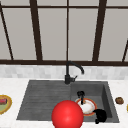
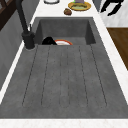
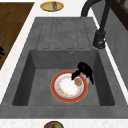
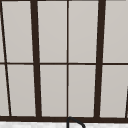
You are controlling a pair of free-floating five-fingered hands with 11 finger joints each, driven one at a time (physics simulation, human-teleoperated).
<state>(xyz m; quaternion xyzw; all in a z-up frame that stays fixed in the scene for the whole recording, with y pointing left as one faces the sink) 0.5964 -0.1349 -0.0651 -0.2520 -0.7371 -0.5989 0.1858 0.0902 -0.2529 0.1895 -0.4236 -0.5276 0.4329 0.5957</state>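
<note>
The plate (image 3: 66, 87) is round, white in the middle with a broad orange-red rim, and lies flat on the floor of the sink (image 3: 40, 82) basin. The left hand (image 3: 85, 70) hangs over its far edge, its tip at a small brownish piece (image 3: 78, 81) on the plate; I cannot tell whether it grips it. The right side view looks down on plate and piece whole. From the front, a red ball (image 1: 67, 115) covers the plate's near left edge. The left side view catches the right hand (image 2: 111, 6) in the air off the worktop (image 2: 100, 22), fingers spread, holding nothing.
</note>
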